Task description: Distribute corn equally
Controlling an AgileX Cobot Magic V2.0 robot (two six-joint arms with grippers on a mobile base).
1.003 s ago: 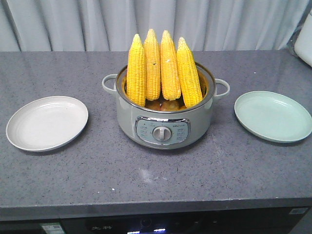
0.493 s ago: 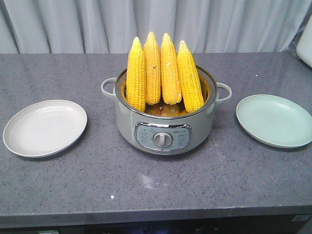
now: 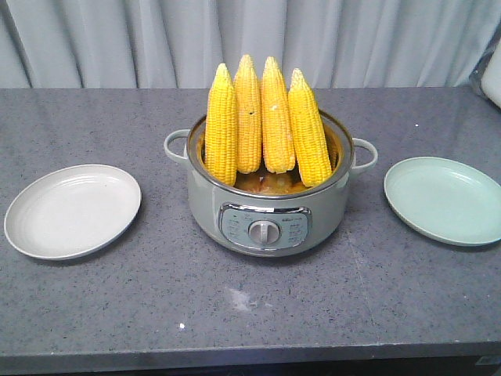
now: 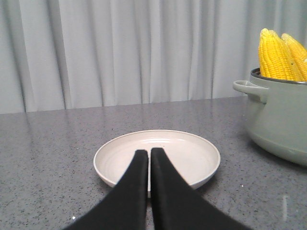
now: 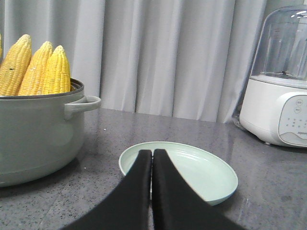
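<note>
While 4 corn cobs [image 3: 262, 117] are standing in the pot [image 3: 266, 211], left gripper [image 4: 147, 152] and right gripper [image 5: 152, 152] are hovering closed, empty; first pick likely needing jaws opened.

Four corn cobs [image 3: 262, 117] upright in pot [image 3: 205, 200]

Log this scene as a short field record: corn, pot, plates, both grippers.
corn: four cobs standing tips up in the pot, none on a plate yet
pot: grey-green, lid off, between the two plates
white plate: empty, on the robot's left
green plate: empty, on the robot's right
left gripper: shut, empty, pointing at the white plate
right gripper: shut, empty, pointing at the green plate
</note>
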